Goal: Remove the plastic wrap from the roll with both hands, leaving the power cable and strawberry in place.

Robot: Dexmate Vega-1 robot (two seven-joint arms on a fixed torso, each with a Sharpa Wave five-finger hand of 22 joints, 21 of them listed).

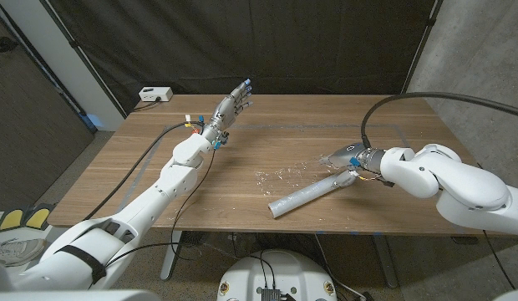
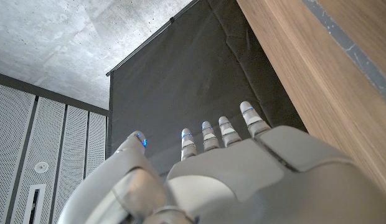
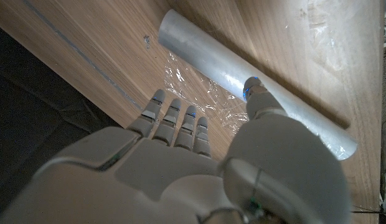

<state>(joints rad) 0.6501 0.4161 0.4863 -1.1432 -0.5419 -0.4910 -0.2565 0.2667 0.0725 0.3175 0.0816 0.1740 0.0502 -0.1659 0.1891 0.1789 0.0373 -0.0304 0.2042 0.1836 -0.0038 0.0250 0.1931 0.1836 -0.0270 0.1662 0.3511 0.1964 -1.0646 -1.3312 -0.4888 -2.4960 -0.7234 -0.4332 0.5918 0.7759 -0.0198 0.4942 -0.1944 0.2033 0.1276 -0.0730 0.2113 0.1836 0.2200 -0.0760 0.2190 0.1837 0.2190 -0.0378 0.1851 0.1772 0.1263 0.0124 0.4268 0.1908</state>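
A grey roll [image 1: 312, 193] lies at an angle on the wooden table [image 1: 267, 138], right of the middle; it also shows as a long tube [image 3: 199, 53] in the right wrist view. Clear crumpled plastic wrap [image 1: 280, 175] lies loose on the wood beside the roll, seen again as a wrinkled film [image 3: 196, 93]. My right hand [image 1: 347, 160] hovers at the roll's far end with fingers [image 3: 174, 121] stretched over the wrap and its thumb tip over the tube, holding nothing. My left hand [image 1: 233, 104] is raised over the far left of the table, fingers [image 2: 218, 134] apart and empty.
A small white box [image 1: 154, 94] sits on the table's far left corner. Faint tape lines [image 1: 398, 134] mark the tabletop on the right. A black curtain [image 1: 242, 42] hangs behind the table. Bare wood lies between the two hands.
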